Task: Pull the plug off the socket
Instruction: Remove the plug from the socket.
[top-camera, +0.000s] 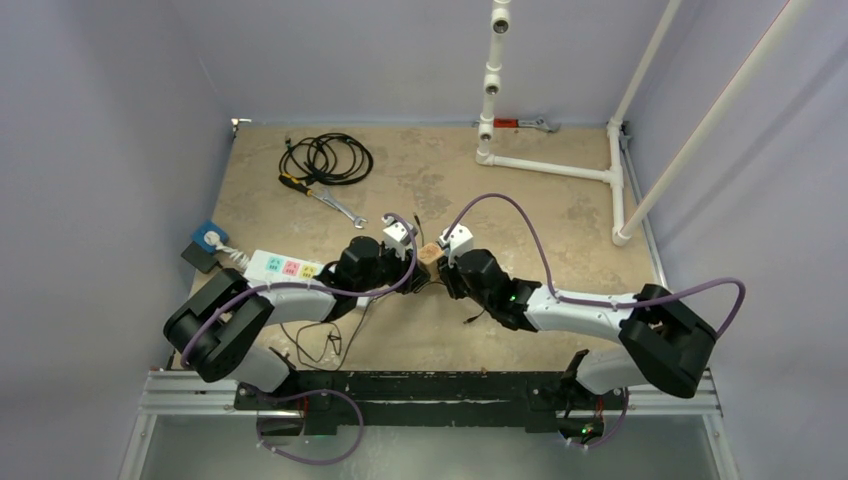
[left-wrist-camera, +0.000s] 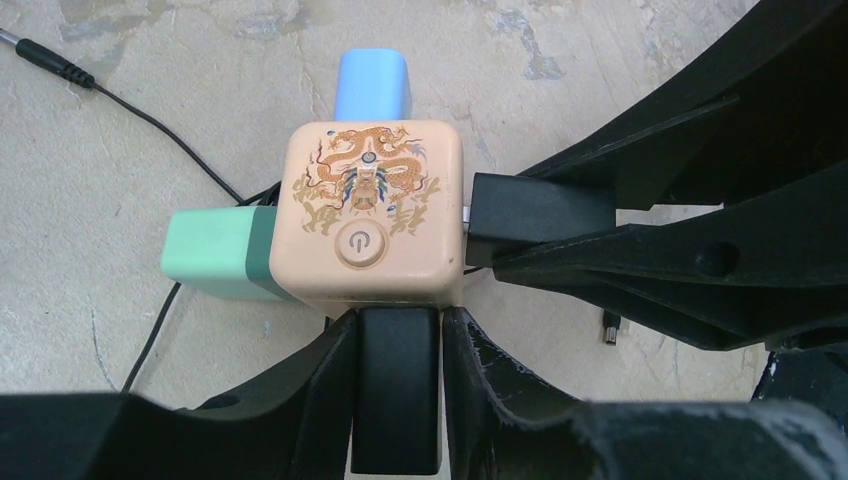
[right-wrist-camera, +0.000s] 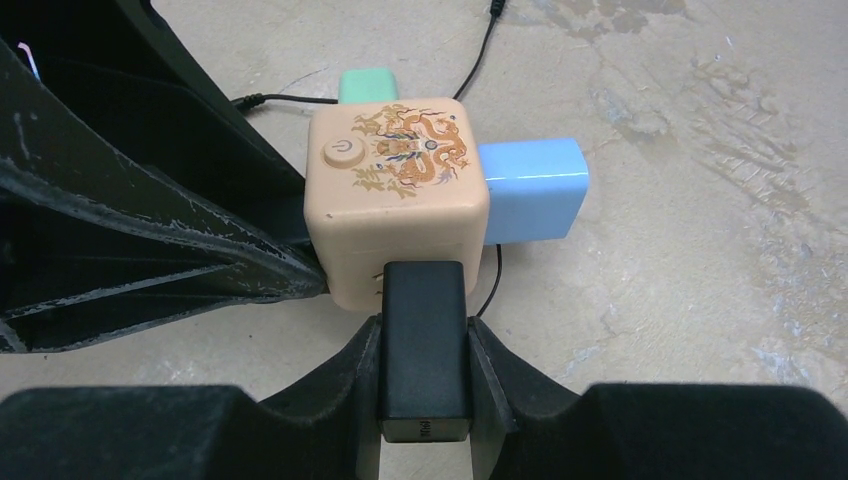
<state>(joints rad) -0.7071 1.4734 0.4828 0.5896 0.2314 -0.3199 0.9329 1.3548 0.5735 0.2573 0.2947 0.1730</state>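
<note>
A coiled black rubber cable (top-camera: 326, 158) is lying at eleven o'clock on the beige mottled tabletop (top-camera: 560, 260), and a silver metal wrench (top-camera: 335, 205) is resting just beside it. A white plastic pipe frame (top-camera: 560, 167) is standing at one o'clock. A white oblong power strip (top-camera: 283, 266) is lying at nine o'clock.

Power strip (top-camera: 285, 268) left of socket cube (top-camera: 431, 255)

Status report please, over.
Left hand shut on black rectangular plug. Right hand shut on second black plug. Both in beige dragon-print cube socket. Nothing blocks.
</note>
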